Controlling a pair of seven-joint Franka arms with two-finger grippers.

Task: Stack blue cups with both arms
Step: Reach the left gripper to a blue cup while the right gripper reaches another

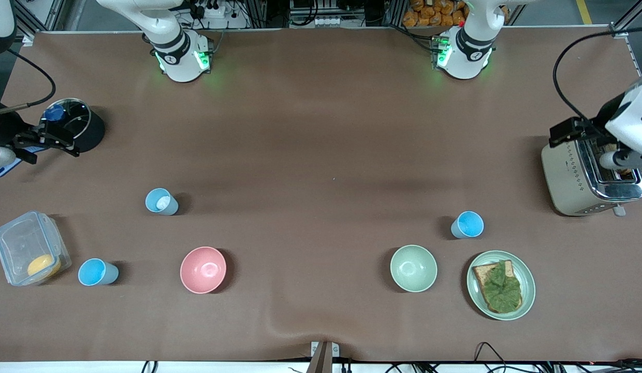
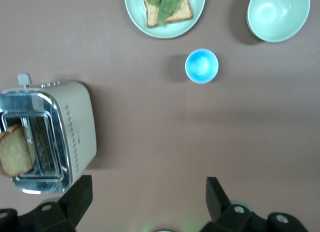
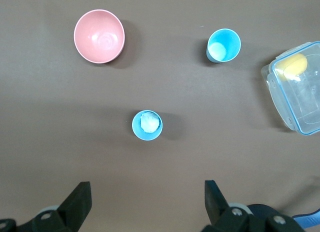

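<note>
Three blue cups stood upright and apart on the brown table (image 1: 321, 129) in the front view: a pale cup (image 1: 161, 201) at centre-left of the frame with something whitish inside, a sky-blue cup (image 1: 97, 272) at lower left just beside the clear lidded container (image 1: 31, 247), and a third blue cup (image 1: 467, 225) at centre-right, near the green bowl (image 1: 413, 268) and the plate of toast (image 1: 501, 284). The pink bowl (image 1: 203, 269) sat to the right of the two cups on the frame's left-hand side. No cup was held or nested, so the work appeared to be at its opening reach. To do it well, each arm would probably best take the cup beneath its own camera, descending squarely over the rim and pinching one wall without tipping the tumbler, then carry one over the other and lower it straight. The left gripper (image 2: 147, 197) hung with jaws spread wide and empty over bare table near the toaster (image 1: 590, 176); the right gripper (image 3: 147, 199) likewise gaped empty, over the table near the black pot (image 1: 75, 127) at the frame's left edge. What the whitish lump in the pale cup was could not be told, and it might hinder nesting. Both arms were cut off at the frame edges in the front view, and the slice in the toaster was only partly visible.
</note>
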